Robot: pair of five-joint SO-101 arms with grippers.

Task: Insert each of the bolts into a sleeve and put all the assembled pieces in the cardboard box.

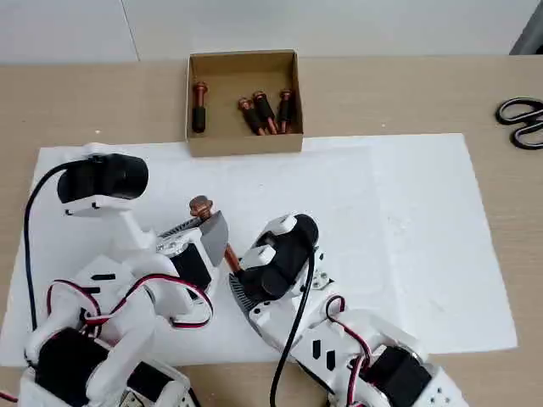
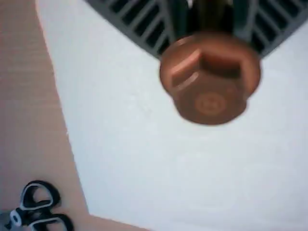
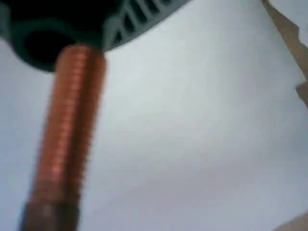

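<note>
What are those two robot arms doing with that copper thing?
They have one copper bolt between them over the white sheet. The left gripper has its fingers shut on it near the head; the threaded end runs to the right gripper, seemingly into a dark sleeve. Four finished pieces lie in the cardboard box.

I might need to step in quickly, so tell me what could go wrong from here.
The bolt is held off the white sheet between the left gripper and the right gripper; an off-axis push could jam it or knock it loose. The cardboard box already holds four assembled pieces, so a loose release might land on the rim.
</note>
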